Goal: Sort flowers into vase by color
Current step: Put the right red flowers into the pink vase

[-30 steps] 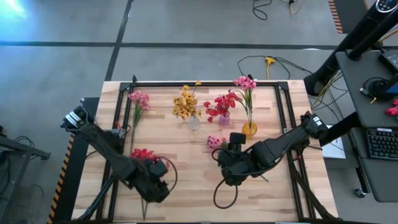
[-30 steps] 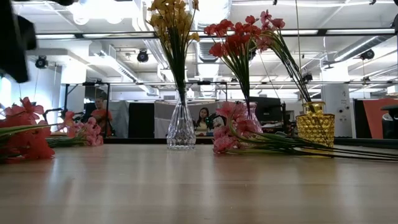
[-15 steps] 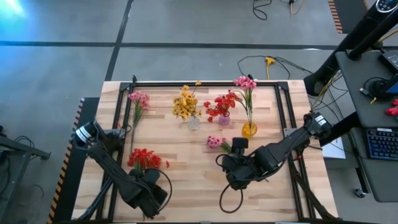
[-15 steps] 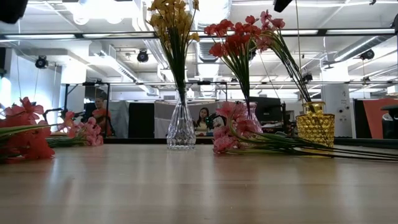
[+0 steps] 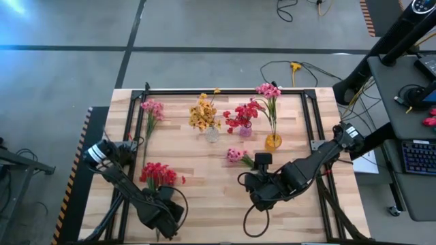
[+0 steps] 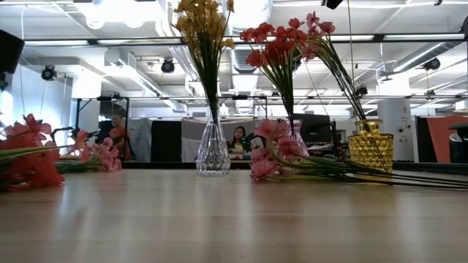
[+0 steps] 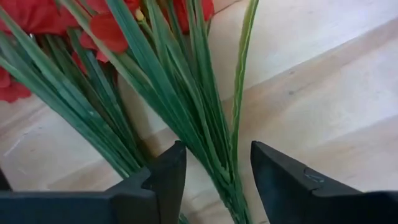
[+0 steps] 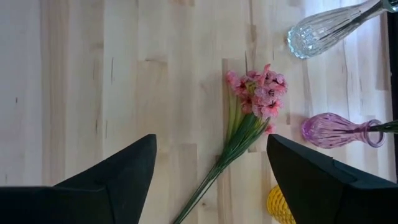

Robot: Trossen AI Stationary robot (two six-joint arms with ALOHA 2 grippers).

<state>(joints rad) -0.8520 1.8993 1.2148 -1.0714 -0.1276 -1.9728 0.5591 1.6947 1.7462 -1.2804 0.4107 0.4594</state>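
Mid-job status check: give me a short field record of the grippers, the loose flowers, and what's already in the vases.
left gripper: open, fingers straddling the stems of the red sprig lying on the table
right gripper: open, above the loose pink sprig
other loose flowers: pink sprig at far left
clear vase: yellow flowers
purple vase: red flowers
amber vase: pink flowers

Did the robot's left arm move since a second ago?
Yes. In the high view the left gripper has pulled back toward the table's near edge, away from the red flowers it covered before. Its fingers are open around the stems.
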